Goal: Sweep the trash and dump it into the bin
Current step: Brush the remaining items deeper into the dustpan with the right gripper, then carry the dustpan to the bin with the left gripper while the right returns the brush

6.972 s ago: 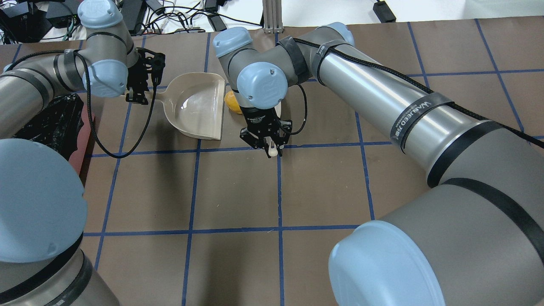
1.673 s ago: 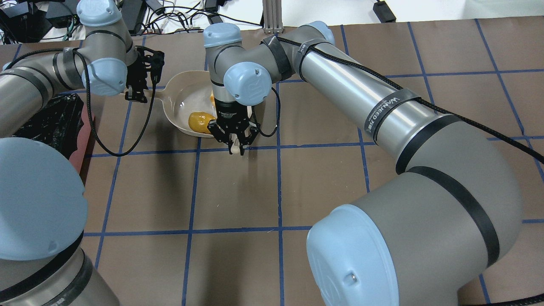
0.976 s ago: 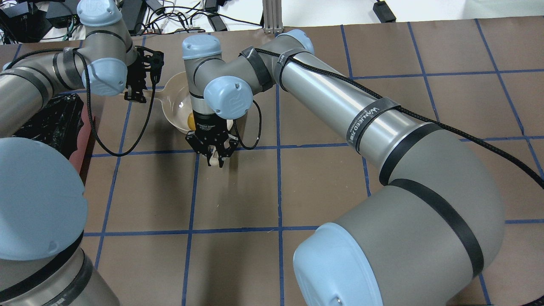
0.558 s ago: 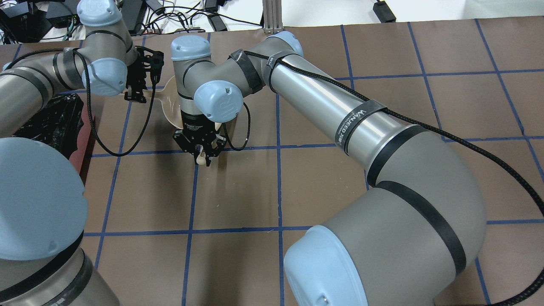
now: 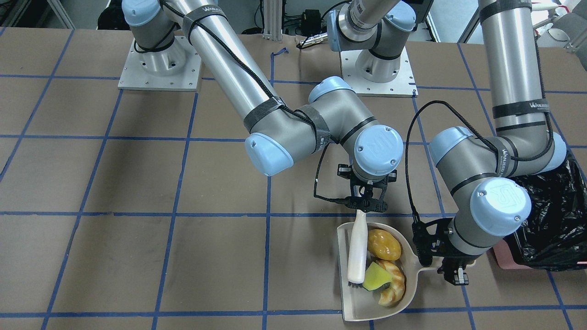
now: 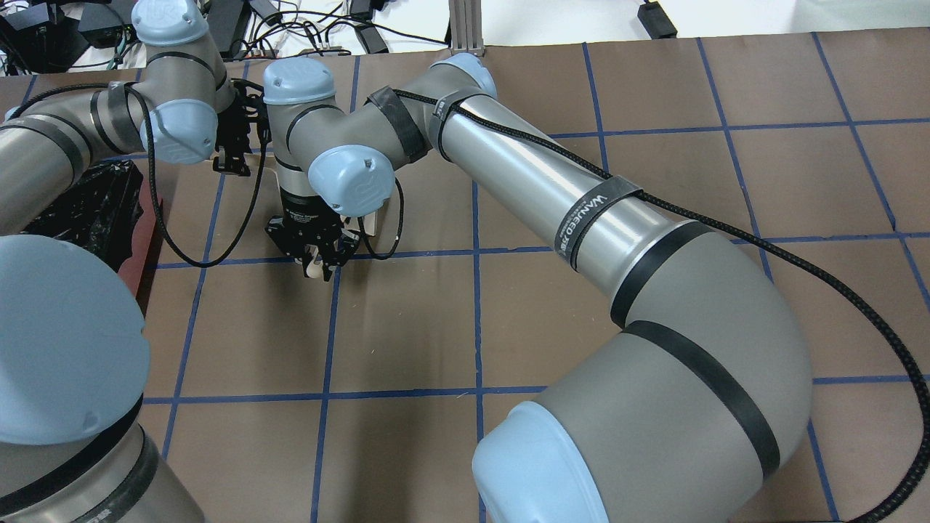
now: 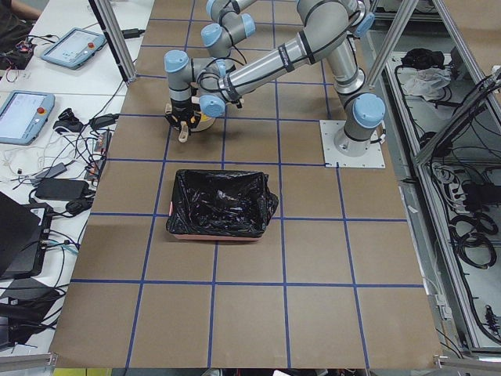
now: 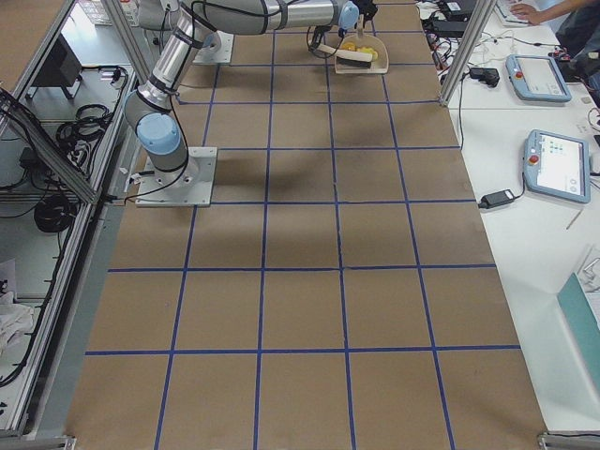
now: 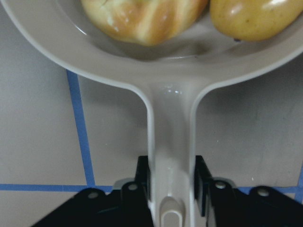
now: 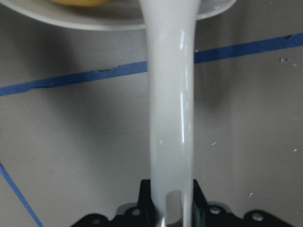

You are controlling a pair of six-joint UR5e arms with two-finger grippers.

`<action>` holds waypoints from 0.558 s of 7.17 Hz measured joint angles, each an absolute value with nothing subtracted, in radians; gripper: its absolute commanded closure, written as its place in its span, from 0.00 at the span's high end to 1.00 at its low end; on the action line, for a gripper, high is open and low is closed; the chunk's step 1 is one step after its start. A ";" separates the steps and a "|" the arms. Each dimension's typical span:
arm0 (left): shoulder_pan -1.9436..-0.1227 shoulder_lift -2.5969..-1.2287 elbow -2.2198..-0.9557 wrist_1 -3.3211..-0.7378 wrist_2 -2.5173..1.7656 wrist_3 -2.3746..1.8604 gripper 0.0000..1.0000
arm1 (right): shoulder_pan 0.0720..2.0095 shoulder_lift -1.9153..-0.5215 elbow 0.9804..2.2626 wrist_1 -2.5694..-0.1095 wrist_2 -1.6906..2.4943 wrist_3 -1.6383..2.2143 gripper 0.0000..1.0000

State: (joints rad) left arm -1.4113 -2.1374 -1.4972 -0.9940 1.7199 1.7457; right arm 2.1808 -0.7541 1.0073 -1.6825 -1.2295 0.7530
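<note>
The beige dustpan (image 5: 355, 308) lies on the table and holds all three pieces of trash: the golden-brown potato (image 5: 384, 243), the yellow wedge sponge (image 5: 376, 277) and the tan croissant (image 5: 395, 285). My left gripper (image 5: 438, 268) is shut on the dustpan's handle (image 9: 170, 142). My right gripper (image 5: 367, 208) is shut on the handle of a white brush (image 5: 357, 250), which lies across the pan against the trash. In the overhead view my right gripper (image 6: 314, 256) and its wrist hide the pan. The pink bin with its black bag (image 5: 550, 220) stands just beyond my left arm.
The bin (image 7: 219, 204) sits on the robot's left side of the brown, blue-gridded table (image 5: 137, 256). Both arms crowd the space around the dustpan (image 8: 361, 58). Cables and gear lie beyond the table's far edge (image 6: 327, 29).
My right arm has swept the brush leftward in the overhead view, across the dustpan's mouth, pushing the trash deeper into the pan. My left gripper has stayed on the handle.
</note>
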 measured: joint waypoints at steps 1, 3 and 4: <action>-1.411 -2.137 -1.497 -0.994 1.719 1.746 0.23 | 2.179 -0.760 1.004 -1.683 -1.246 0.735 0.00; -1.407 -2.135 -1.497 -0.994 1.714 1.747 0.22 | 2.163 -0.802 1.024 -1.644 -1.320 0.687 0.00; -1.405 -2.133 -1.497 -0.994 1.711 1.747 0.22 | 2.144 -0.833 1.047 -1.605 -1.361 0.665 0.00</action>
